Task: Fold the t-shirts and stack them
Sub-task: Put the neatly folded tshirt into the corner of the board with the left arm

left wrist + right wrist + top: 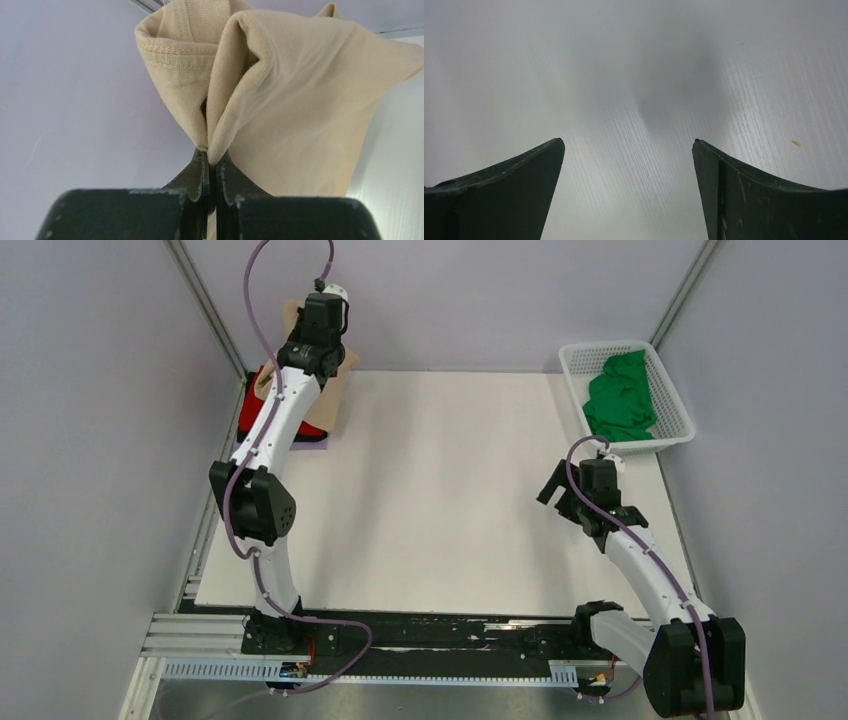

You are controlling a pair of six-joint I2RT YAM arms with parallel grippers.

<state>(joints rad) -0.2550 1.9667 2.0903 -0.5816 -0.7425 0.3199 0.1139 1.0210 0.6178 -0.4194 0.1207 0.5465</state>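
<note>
My left gripper (pixel 212 157) is shut on a bunched fold of the tan t-shirt (pixel 300 100), which hangs from the fingertips. In the top view that arm reaches to the far left corner, where the tan t-shirt (pixel 343 368) shows around the wrist, above a folded red t-shirt (pixel 312 427). A thin purplish edge (pixel 318 444) shows under the red one. A green t-shirt (pixel 620 395) lies crumpled in the white basket (pixel 600 346) at the far right. My right gripper (pixel 628 142) is open over bare table, nothing between its fingers; the top view places the right gripper (pixel 553 490) at the right, in front of the basket.
The white table (pixel 440 490) runs between the arms. Grey walls close in the left, back and right sides. A metal rail with the arm bases (pixel 400 635) lines the near edge.
</note>
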